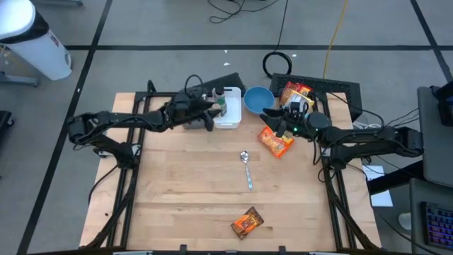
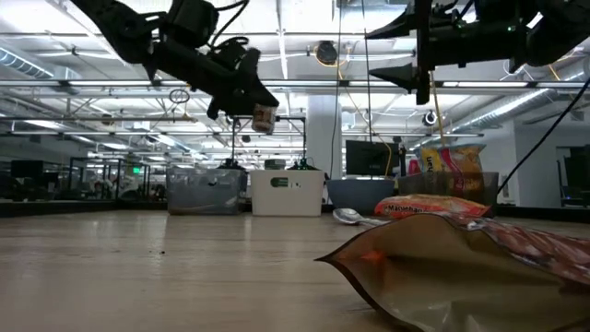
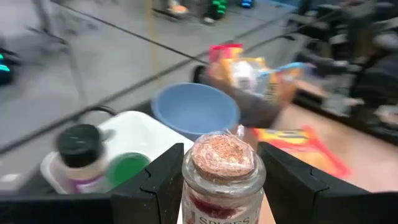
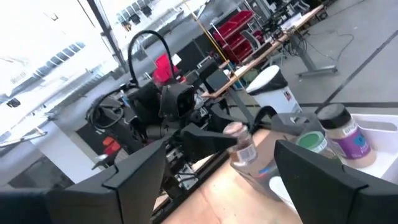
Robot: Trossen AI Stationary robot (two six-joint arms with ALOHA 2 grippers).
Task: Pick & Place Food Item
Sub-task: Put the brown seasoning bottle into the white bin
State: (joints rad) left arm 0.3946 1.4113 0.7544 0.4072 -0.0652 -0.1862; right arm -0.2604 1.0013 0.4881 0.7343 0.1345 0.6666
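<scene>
A small glass spice jar [image 3: 222,180] with a cork lid hangs in the air between the fingers of my left gripper [image 3: 221,155]. That gripper [image 1: 211,113] is beside the white bin [image 1: 228,119] at the table's far side. In the low view the jar [image 2: 265,117] is well above the tabletop. The bin holds a black-capped bottle [image 3: 79,155] and a green-lidded container [image 3: 127,169]. My right gripper [image 1: 267,117] stands open in the air over the table's far right part, near the blue bowl [image 1: 257,99], with nothing between its fingers [image 4: 323,180]. My left gripper pinches the jar between its two fingers, on the glass sides just below the cork lid [image 3: 191,186]. The fingers come roughly level from the table's left side. The jar stands about upright in the hold, lifted clear of the table and the bin.
An orange snack bag [image 1: 276,142] lies under the right gripper. A spoon [image 1: 245,166] lies mid-table and a small brown packet [image 1: 247,223] near the front edge. A black tray [image 1: 340,88] at the far right holds more snack bags.
</scene>
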